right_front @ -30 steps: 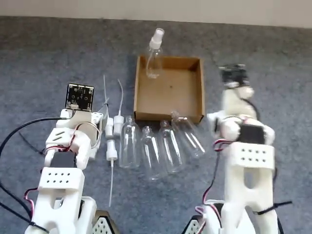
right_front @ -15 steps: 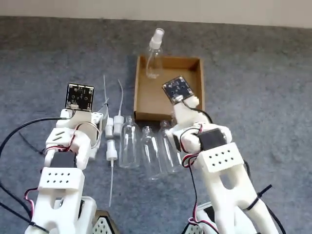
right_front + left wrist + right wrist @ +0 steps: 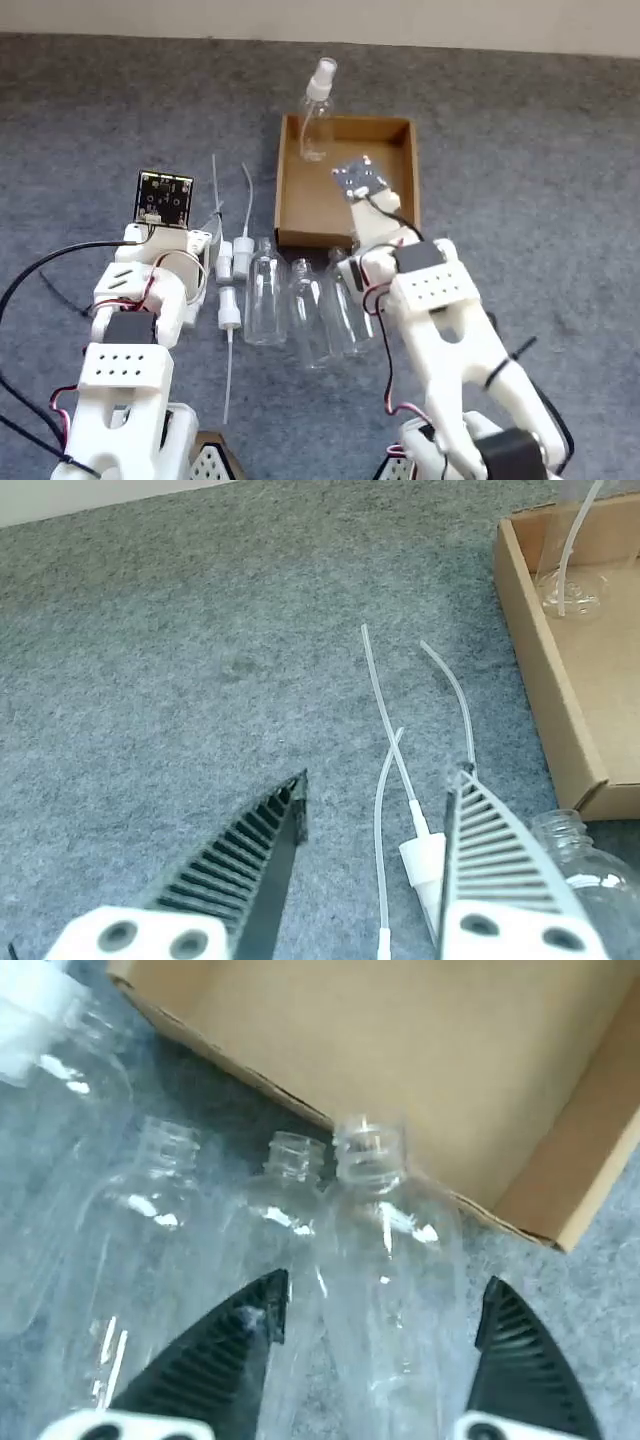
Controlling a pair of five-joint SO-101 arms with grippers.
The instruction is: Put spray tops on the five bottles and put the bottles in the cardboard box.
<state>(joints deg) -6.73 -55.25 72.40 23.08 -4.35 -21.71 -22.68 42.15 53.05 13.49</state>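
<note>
Over carpet point(image 3: 100, 110), right jaws swung above bottles point(image 3: 385, 1240)

Grey carpeted table surface point(image 3: 560, 150) under everything, pale wall strip point(image 3: 450, 20) along its far edge

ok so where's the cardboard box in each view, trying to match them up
High view: the cardboard box lies at upper centre, with a capped bottle in its far left corner.
Left wrist view: one corner of the box, beside the spray tops and their tubes.
Right wrist view: its floor and near wall, just beyond the necks of the open bottles.
Shared landmark: the open bottles lying with necks toward the box's near wall.
</note>
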